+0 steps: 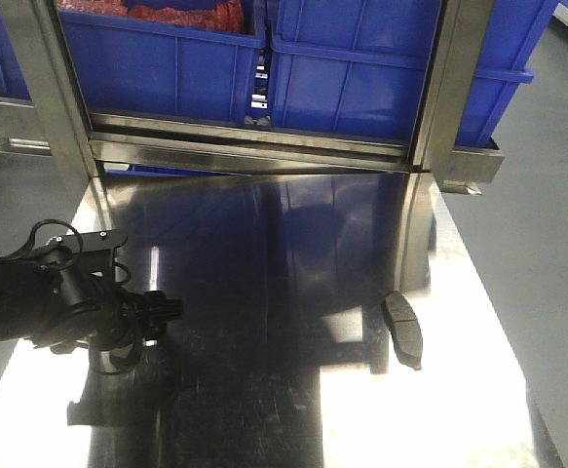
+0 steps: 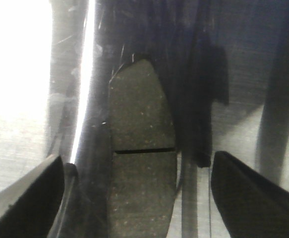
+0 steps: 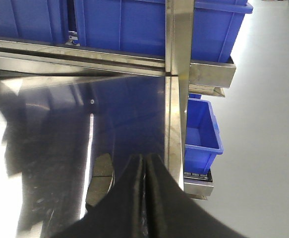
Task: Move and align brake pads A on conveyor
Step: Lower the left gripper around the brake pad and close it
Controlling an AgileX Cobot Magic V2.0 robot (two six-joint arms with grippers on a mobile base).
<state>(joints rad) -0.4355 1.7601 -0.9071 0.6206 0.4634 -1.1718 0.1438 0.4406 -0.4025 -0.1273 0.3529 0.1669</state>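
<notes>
One dark-grey brake pad (image 1: 401,330) lies on the shiny steel conveyor (image 1: 293,244) near its right edge. In the right wrist view this brake pad (image 3: 100,177) sits just left of my right gripper (image 3: 145,166), which is shut with nothing between its fingers. Another grooved brake pad (image 2: 142,148) lies flat on the steel in the left wrist view. My left gripper (image 2: 139,198) is open and stands over it, with one finger on each side, apart from it. The left arm (image 1: 59,297) reaches in from the left; the pad under it is hidden in the front view. The conveyor is in view.
Blue bins (image 1: 352,78) stand on a steel rack (image 1: 254,141) behind the conveyor, with upright steel posts (image 1: 454,88) at both sides. A small blue bin (image 3: 201,129) stands on the rack's lower level. Grey floor lies to the right.
</notes>
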